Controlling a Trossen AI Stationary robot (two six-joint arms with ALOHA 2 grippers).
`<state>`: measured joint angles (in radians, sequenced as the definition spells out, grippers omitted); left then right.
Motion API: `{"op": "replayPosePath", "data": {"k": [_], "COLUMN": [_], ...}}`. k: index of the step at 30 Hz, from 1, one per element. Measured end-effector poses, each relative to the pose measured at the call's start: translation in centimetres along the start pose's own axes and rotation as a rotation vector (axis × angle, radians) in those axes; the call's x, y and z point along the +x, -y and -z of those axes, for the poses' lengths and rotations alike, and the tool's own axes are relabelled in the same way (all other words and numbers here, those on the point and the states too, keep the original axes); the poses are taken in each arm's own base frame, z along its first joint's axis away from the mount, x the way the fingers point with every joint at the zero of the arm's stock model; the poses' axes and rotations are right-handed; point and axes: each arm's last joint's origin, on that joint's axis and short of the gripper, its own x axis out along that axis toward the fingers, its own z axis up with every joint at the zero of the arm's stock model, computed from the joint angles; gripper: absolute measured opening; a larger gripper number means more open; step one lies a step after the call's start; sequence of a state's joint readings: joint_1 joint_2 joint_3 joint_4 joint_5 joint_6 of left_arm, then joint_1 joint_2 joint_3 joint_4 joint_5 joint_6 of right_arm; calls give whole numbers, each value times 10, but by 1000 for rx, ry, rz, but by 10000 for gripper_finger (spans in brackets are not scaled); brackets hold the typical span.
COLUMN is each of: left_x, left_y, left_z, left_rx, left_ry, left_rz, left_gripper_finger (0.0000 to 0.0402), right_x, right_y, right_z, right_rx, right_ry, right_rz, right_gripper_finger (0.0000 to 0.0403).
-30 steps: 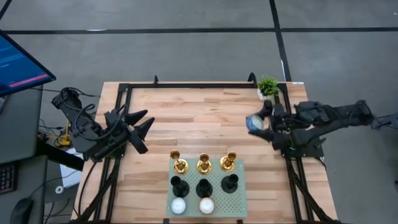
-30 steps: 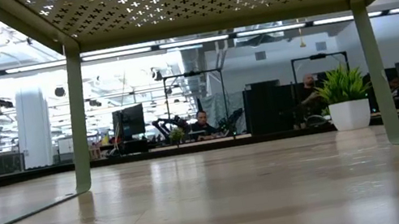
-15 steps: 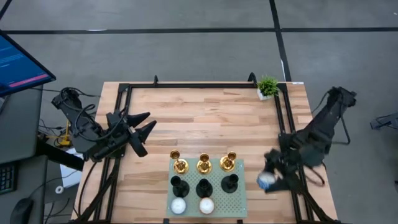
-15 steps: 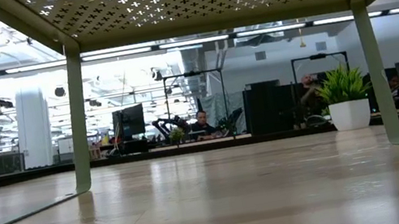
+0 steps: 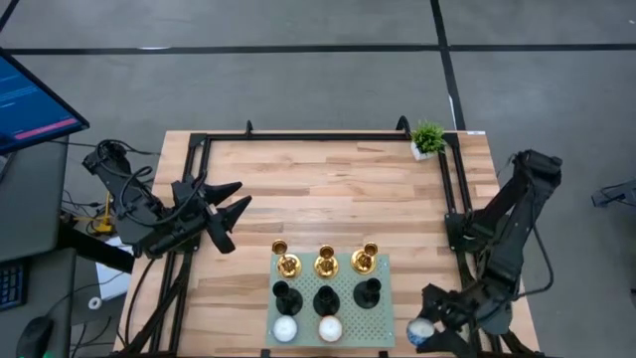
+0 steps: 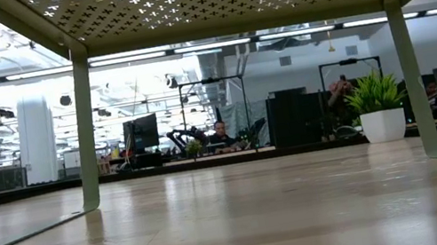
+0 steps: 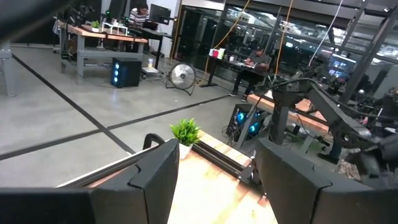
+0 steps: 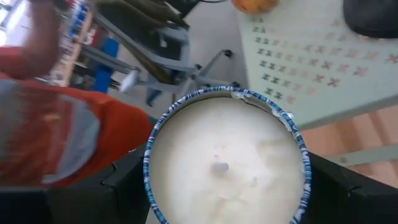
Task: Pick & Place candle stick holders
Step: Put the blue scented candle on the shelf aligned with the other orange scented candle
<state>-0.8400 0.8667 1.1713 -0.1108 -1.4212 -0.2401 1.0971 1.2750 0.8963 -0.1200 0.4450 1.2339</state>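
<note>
Six slim candle stick holders, three shiny gold and three matte black, stand on a pale green perforated tray on the wooden tabletop. Right pincer grasps a blue-rimmed white candle beside the tray's corner. Left pincer hovers released over the tabletop's left edge.

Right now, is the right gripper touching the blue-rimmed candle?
Touching. In the right wrist view, both dark fingers press against opposite sides of the blue-rimmed candle.
</note>
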Motion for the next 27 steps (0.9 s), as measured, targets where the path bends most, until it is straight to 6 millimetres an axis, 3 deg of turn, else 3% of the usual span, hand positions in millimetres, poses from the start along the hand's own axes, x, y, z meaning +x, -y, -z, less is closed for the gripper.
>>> {"op": "replayPosePath", "data": {"k": [6,15,20,27], "left_x": [0,0,0,0], "left_y": [0,0,0,0], "left_z": [0,0,0,0], "left_rx": [0,-1,0,0], "left_ry": [0,-4,-4,-4], "left_rz": [0,16,16,16], "left_gripper_finger": [212,212,212,212], "right_x": [20,21,31,62], "right_y": [8,-23,-27,-34], "right_z": [-1,-30,-27,-24], "right_rx": [-70,-252,-330,-447], "right_ry": [10,52,-29,-80], "right_rz": [70,79,214,314], "right_gripper_finger": [286,286,286,286]}}
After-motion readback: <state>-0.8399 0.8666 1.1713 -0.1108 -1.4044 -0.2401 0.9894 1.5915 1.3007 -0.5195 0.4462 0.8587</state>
